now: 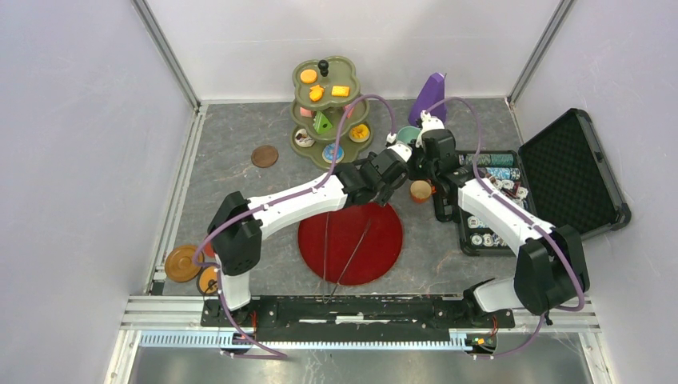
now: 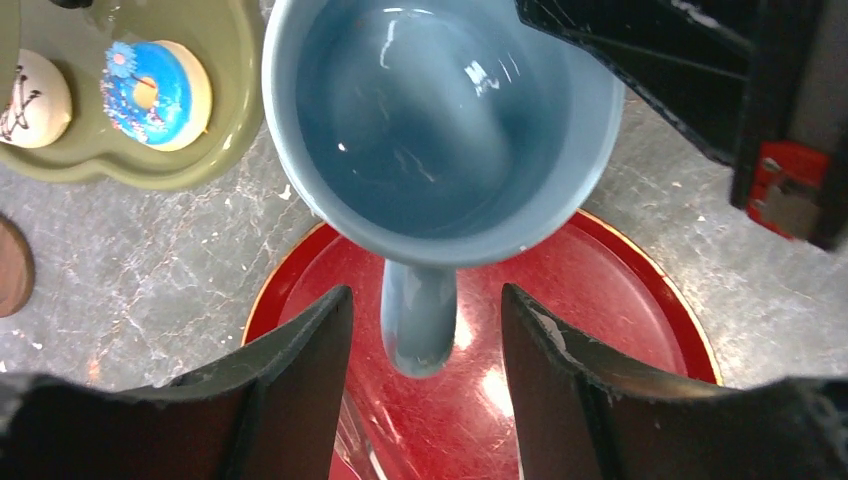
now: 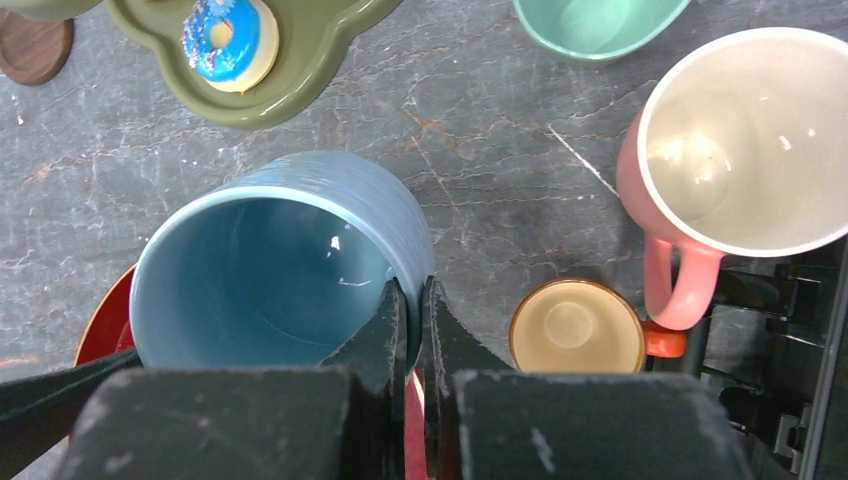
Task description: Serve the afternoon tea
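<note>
Blue mug [image 3: 270,265] sits where both arms meet, over the far rim of the red plate [image 2: 620,300] and just in front of the olive tiered stand [image 1: 326,108]; whether its base rests on the plate or hangs clear of it I cannot tell. On its left, the left gripper [image 2: 425,300] is spread wide, its two fingers [image 2: 300,370] flanking the mug's handle [image 2: 418,320] with a gap on either side and touching nothing; the left arm reaches from its base diagonally across the plate toward the middle of the table. On its right, the right gripper [image 3: 412,292] is pinched onto the mug's wall, one finger inside the rim and one outside; the right arm stretches forward and leftward from its base, its wrist pointing down at the mug. A blue-iced donut [image 3: 225,40] lies on the stand's lowest tier just beyond the mug; right of the mug stand the small orange cup [image 3: 575,340], the green mug [image 3: 600,25] and the pink mug [image 3: 735,150], all upright on the grey table [image 3: 480,170] and apart from both grippers.
</note>
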Robot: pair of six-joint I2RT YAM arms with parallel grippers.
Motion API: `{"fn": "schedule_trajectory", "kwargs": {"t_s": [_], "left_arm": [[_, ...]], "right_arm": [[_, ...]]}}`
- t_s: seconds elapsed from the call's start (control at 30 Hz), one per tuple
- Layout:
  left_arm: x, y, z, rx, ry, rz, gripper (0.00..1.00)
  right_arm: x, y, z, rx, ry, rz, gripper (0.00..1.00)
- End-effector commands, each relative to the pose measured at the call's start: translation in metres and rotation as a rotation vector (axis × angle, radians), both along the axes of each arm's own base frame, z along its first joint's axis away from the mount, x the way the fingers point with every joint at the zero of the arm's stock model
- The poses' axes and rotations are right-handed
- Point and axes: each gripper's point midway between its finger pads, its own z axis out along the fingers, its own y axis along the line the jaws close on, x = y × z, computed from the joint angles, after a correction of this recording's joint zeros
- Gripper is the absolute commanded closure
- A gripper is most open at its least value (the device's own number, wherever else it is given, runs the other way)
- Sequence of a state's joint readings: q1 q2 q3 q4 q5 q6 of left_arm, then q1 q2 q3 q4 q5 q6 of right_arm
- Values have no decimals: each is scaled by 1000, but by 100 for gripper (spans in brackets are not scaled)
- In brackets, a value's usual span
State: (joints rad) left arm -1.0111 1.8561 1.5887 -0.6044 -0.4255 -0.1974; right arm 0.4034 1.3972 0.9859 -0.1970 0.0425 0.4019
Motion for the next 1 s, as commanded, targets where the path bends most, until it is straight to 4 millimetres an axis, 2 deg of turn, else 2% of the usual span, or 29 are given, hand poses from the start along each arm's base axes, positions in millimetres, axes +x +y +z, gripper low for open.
{"fn": "schedule_trajectory", "kwargs": {"t_s": [0.0, 0.2, 0.3, 0.57, 0.63, 0.67, 0.73, 0.87, 0.97], "left_arm": [[15, 2, 10, 66, -82, 4, 38], [18, 8, 6, 113, -102, 9, 41], [20, 9, 8, 123, -115, 11, 47], [22, 22, 22, 144, -163, 33, 82], [20, 27, 26, 137, -174, 37, 95], [18, 30, 28, 132, -180, 42, 97], [15, 36, 35, 110, -189, 50, 98], [3, 48, 43, 61, -190, 52, 98], [-6, 64, 49, 47, -192, 68, 98]], "right_arm": [[13, 23, 64, 178, -178, 31, 100], [12, 25, 67, 192, -181, 40, 100], [10, 27, 69, 203, -183, 52, 100], [3, 37, 80, 228, -232, 143, 98], [2, 39, 80, 216, -236, 165, 89], [2, 39, 80, 209, -236, 173, 84], [2, 39, 80, 198, -239, 181, 79], [3, 36, 83, 145, -249, 198, 51], [6, 29, 94, 89, -280, 196, 33]]}}
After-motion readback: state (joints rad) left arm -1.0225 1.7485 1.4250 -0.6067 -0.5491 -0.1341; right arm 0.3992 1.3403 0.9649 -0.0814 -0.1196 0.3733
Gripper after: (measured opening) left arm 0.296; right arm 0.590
